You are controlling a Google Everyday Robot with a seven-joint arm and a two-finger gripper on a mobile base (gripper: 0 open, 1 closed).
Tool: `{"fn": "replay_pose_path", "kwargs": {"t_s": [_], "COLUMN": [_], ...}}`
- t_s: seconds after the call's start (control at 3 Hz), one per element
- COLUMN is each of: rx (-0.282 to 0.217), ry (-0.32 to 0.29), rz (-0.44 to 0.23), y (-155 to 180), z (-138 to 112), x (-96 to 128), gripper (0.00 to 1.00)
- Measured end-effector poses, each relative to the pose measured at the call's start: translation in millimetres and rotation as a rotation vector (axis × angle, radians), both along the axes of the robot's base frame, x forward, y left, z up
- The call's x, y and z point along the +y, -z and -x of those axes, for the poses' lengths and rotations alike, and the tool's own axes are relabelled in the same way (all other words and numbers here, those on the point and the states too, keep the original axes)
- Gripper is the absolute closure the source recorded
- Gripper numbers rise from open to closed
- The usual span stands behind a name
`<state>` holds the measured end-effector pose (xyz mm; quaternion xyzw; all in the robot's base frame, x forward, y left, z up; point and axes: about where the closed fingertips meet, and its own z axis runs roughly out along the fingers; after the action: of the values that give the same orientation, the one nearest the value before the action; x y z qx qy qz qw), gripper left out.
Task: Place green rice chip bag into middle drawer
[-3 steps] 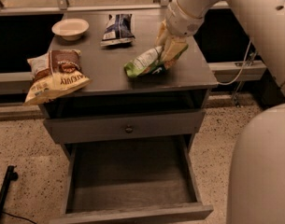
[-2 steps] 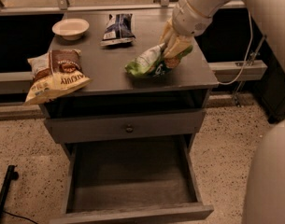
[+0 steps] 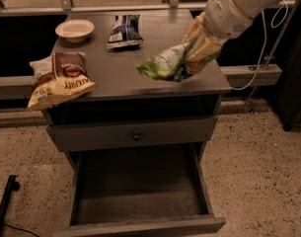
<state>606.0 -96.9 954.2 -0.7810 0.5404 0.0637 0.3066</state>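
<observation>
Now your gripper [image 3: 193, 57] clamps the green rice chip bag [image 3: 162, 63] at the cabinet top's [image 3: 115, 75] right side; lift it clear, lower into the middle drawer [image 3: 140, 194].

Your gripper [image 3: 199, 53] pinches the crinkled green bag [image 3: 162, 65] over the tabletop's [image 3: 105, 73] right front; the drawer [image 3: 140, 196] stands open below.
</observation>
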Motion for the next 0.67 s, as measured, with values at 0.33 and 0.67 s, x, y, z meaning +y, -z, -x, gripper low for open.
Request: {"fn": "replay_pose_path", "kwargs": {"t_s": [0.33, 0.67], "rx": [0.022, 0.143], "ry": [0.069, 0.139], "rz": [0.073, 0.188], "y": [19, 90], "z": [41, 71], "x": [-24, -56], "gripper": [1.0, 1.0]}}
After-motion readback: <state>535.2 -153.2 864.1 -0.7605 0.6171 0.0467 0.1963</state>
